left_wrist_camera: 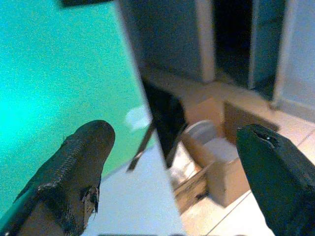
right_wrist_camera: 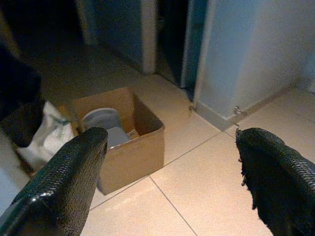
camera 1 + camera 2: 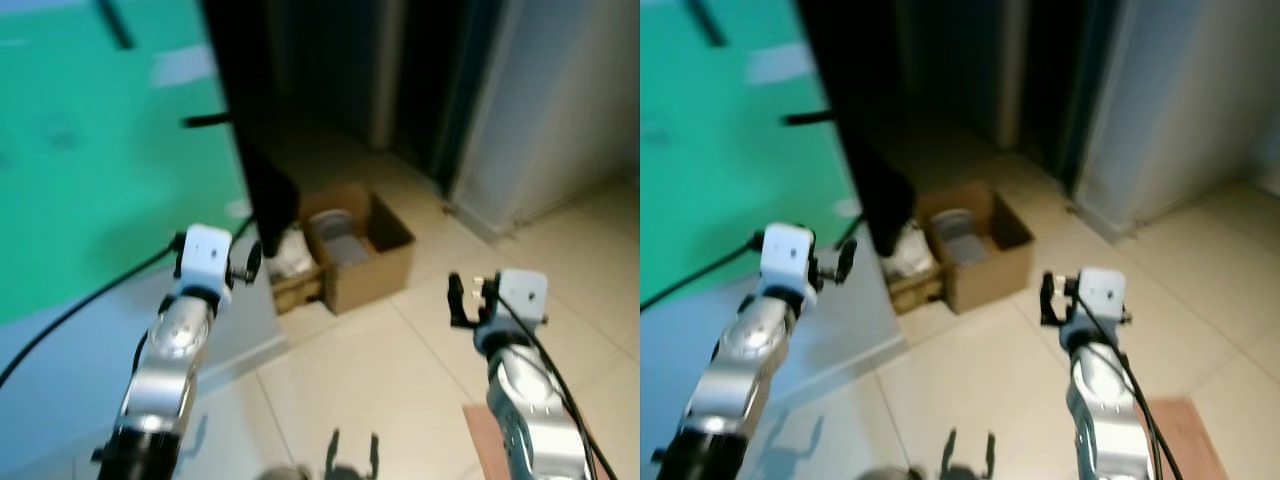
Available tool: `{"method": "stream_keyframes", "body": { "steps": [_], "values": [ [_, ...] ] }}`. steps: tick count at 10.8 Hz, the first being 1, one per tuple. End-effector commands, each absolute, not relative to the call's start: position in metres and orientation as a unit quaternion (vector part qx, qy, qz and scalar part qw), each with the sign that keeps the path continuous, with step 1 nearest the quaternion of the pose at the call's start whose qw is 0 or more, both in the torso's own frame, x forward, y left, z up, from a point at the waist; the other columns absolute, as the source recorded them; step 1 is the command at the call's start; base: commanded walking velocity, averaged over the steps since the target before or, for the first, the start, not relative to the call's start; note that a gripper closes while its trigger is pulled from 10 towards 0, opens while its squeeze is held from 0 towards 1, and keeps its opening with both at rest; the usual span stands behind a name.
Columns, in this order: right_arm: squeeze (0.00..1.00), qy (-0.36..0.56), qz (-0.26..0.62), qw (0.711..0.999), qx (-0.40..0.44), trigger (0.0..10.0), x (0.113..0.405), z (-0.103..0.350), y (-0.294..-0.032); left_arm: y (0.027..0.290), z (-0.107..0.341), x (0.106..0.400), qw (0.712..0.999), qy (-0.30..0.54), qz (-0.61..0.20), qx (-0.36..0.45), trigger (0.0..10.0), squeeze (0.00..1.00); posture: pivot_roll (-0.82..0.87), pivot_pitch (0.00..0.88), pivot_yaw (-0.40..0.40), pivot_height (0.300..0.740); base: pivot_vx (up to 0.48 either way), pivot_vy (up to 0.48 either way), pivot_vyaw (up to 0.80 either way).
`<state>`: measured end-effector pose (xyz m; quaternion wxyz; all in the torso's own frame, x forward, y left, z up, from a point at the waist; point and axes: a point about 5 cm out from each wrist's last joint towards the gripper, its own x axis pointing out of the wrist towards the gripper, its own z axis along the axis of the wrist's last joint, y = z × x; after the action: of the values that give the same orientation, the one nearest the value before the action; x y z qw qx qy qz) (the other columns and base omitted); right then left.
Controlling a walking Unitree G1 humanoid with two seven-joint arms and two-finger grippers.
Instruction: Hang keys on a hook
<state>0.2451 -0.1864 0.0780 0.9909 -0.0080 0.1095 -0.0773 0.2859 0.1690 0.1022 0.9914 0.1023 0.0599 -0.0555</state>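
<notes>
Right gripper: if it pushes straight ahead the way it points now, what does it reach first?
Probably the open cardboard box on the tiled floor. The right gripper, fingers apart, points forward between it and the pale wall corner; depth is unclear.

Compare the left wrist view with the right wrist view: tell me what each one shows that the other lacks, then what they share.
Left wrist view: a bright green wall panel beside the open left gripper, with a dark hanging shape at the panel's edge.

Right wrist view: the open right gripper, a white crumpled bag next to the box, and a pale wall corner with its skirting.

Both: the open brown cardboard box with a grey round item inside, the beige tiled floor, and a dark doorway behind.
</notes>
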Motion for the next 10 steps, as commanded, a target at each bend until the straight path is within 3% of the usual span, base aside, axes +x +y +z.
{"method": "stream_keyframes", "body": {
  "steps": [1, 10],
  "values": [
    [1.00, 0.112, -0.057, 0.992, -0.007, 10.0, 0.2465, 0.0786, -0.1782, 0.1712, 0.1106, 0.2871, 0.990, 0.047, -0.055, 0.118, 10.0, 0.63, -0.02, 0.000, 0.014, 0.740, 0.000, 0.000, 0.80],
    [1.00, 0.113, -0.051, 0.992, -0.011, 10.0, 0.2490, 0.0764, -0.1786, 0.1719, 0.1113, 0.2857, 0.994, 0.042, -0.049, 0.094, 10.0, 0.64, -0.02, 0.000, 0.009, 0.740, 0.000, 0.000, 0.80]
  ]
}}
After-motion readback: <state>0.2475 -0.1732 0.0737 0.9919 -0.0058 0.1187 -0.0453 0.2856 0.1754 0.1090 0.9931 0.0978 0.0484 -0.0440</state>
